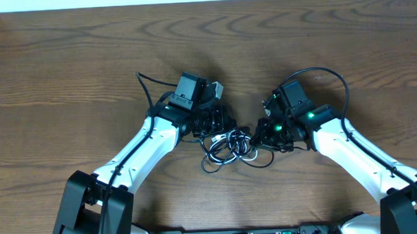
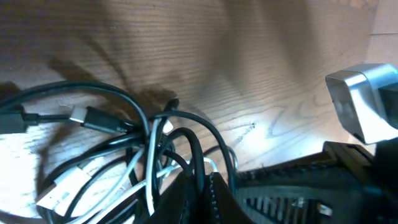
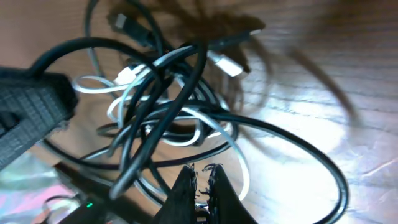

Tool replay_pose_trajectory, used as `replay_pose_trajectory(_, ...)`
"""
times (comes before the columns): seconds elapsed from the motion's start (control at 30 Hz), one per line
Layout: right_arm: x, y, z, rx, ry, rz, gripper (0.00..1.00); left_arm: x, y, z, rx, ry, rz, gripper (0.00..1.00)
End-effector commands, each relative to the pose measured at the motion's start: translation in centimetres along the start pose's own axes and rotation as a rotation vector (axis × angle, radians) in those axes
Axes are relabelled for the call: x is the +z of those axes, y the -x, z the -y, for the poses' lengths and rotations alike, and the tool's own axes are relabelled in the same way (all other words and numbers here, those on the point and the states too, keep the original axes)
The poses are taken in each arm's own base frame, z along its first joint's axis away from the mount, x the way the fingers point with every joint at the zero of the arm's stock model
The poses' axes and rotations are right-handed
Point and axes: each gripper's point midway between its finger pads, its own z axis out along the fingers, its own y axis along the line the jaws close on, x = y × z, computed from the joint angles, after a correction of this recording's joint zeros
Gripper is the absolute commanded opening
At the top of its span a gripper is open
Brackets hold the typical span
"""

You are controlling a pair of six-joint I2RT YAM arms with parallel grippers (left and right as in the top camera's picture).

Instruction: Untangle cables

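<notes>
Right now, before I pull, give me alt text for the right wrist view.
A knot of black cables and one white cable, plugs showing at the top, hangs above the wooden table. The right hand sits shut at the bottom among the loops; whether it pinches a strand is unclear.

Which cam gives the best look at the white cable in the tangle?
Right wrist: the white cable shows close up, its loops traceable through the black cables. Left wrist catches only a short stretch of the white cable among black loops. Overhead shows the white cable only as small pale loops.
</notes>
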Motion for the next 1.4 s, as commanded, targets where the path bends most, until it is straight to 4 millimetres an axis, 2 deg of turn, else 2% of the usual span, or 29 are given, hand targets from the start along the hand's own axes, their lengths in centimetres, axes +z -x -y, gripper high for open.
replay_pose_trajectory(0.0,-0.1,0.8,1.2,-0.025,-0.095,0.068,0.01,-0.4,0.2,1.5,-0.016,-0.067,-0.018,0.08)
replay_pose_trajectory(0.17,-0.2,1.8,1.2,-0.039,-0.109,0.117,0.01,-0.6,-0.8,3.0,-0.005,-0.15,-0.078,0.08)
replay_pose_trajectory(0.33,-0.4,3.5,1.0,-0.059,-0.117,0.194,0.01,-0.9,-2.0,4.0,0.092,-0.225,-0.129,0.08)
replay_pose_trajectory(0.53,-1.2,5.4,3.0,-0.054,-0.244,0.307,0.01,-1.0,-3.3,3.4,0.111,-0.211,-0.176,0.08)
replay_pose_trajectory(0.7,-1.3,5.6,3.2,-0.054,-0.255,0.317,0.01,-1.0,-3.9,3.0,0.114,-0.198,-0.198,0.08)
replay_pose_trajectory(0.83,-1.3,5.4,3.3,-0.052,-0.26,0.309,0.01,-0.8,-3.9,1.7,0.099,-0.126,-0.192,0.08)
replay_pose_trajectory(1.07,-0.8,3.9,3.2,-0.04,-0.236,0.235,0.01,-0.5,-3.6,-3.3,0.072,0.134,-0.136,0.08)
replay_pose_trajectory(1.17,-0.7,3.3,3.1,-0.036,-0.225,0.205,0.01,-0.4,-3.5,-4.6,0.071,0.198,-0.119,0.08)
replay_pose_trajectory(1.37,-0.3,1.8,2.5,-0.024,-0.178,0.127,0.01,-0.5,-3.4,-5.3,0.071,0.231,-0.109,0.08)
